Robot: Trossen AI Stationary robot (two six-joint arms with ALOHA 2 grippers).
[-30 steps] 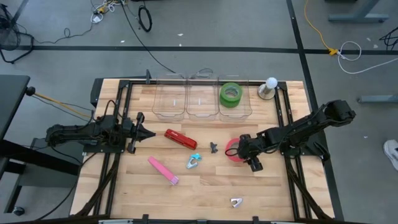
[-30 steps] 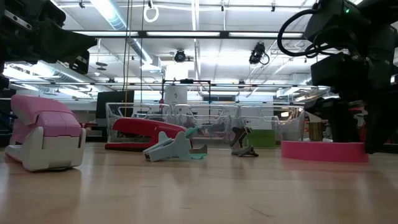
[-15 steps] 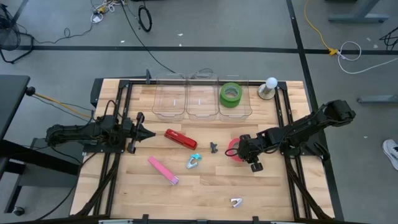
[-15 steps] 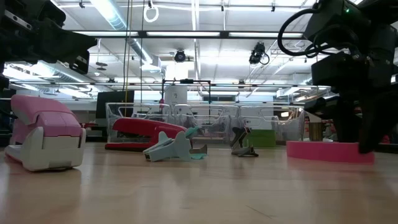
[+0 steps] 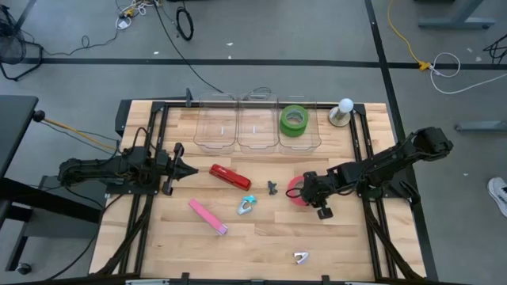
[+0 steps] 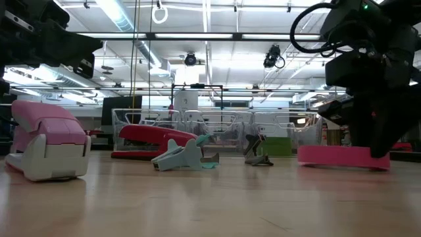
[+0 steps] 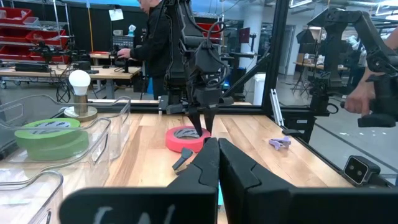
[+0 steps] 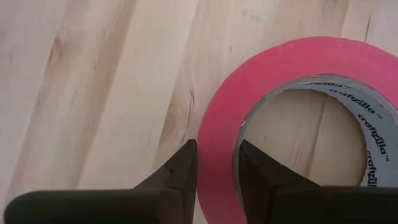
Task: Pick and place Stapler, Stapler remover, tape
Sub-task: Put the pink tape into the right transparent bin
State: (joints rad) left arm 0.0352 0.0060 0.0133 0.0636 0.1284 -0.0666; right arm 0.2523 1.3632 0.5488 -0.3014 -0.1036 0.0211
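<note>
My right gripper (image 8: 214, 171) is clamped on the wall of the flat red roll of tape (image 8: 292, 112), one finger outside the rim and the other inside the open centre; the roll lies flat on the wooden table (image 5: 261, 245), its hole facing up, right under my wrist. Just beyond it, toward my other arm, lie a small dark staple remover (image 5: 272, 187) and a pale teal one (image 5: 245, 206). Farther that way the red stapler (image 5: 230, 176) lies with its long axis slanting across the table, and nearer the front edge the pink stapler (image 5: 208, 217) slants much the same way. The flat green roll of tape (image 5: 293, 119) rests in the rightmost of the clear plastic bins (image 5: 238, 127) at the far edge. My left gripper (image 5: 190, 170) is closed, empty, hovering well apart, pointing toward the red stapler.
</note>
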